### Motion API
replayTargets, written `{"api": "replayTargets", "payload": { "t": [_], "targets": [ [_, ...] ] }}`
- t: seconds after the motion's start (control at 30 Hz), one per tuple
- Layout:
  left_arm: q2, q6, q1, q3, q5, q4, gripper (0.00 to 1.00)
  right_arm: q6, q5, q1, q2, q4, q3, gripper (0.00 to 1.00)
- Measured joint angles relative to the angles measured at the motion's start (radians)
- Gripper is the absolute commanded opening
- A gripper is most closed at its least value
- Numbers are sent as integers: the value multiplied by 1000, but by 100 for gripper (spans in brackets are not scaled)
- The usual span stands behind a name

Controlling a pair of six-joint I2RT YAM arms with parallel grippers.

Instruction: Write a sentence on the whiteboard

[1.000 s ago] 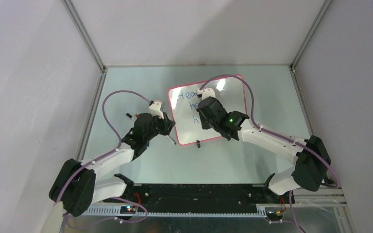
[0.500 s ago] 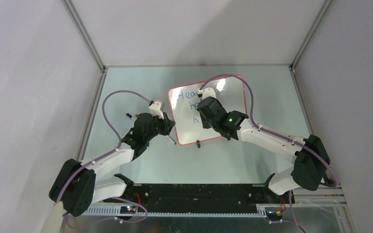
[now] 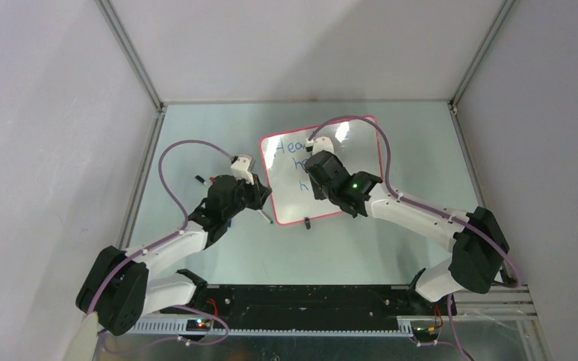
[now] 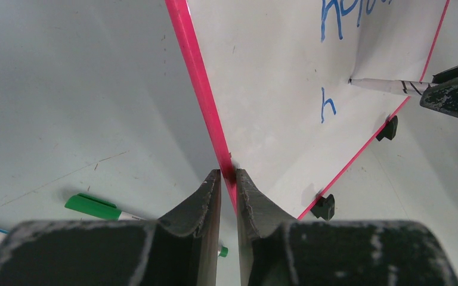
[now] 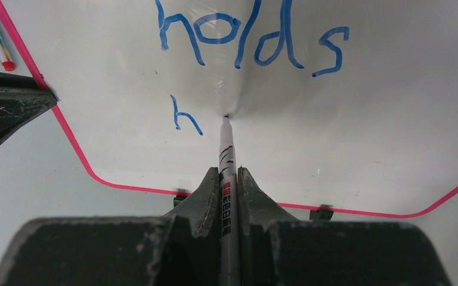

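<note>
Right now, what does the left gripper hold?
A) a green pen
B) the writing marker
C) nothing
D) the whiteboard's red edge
D: the left gripper is shut on the red frame of the whiteboard; the green pen lies loose beside it, and the right gripper holds the marker.

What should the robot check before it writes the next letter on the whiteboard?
1. Marker gripped by the right gripper: ok, fingers shut on it.
2. Marker tip on the whiteboard: ok, it seems to touch just right of the h.
3. Left gripper steadying the whiteboard: ok, pinched on its red frame.
4. Room for more letters: ok, bare white beside the h.
5. Sentence finished: not ok, the third line has only the h.
6. Ink flowing: cannot tell.
</note>
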Motion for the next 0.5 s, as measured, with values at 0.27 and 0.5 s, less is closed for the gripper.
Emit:
{"api": "replayTargets", "payload": {
  "t": [0.27, 0.5],
  "targets": [
    [0, 0, 0, 0, 0, 0, 20, -1, 2, -3, 6, 2, 0, 0],
    [0, 0, 0, 0, 0, -1, 20, -9, -18, -6, 8, 9, 0, 0]
  ]
}}
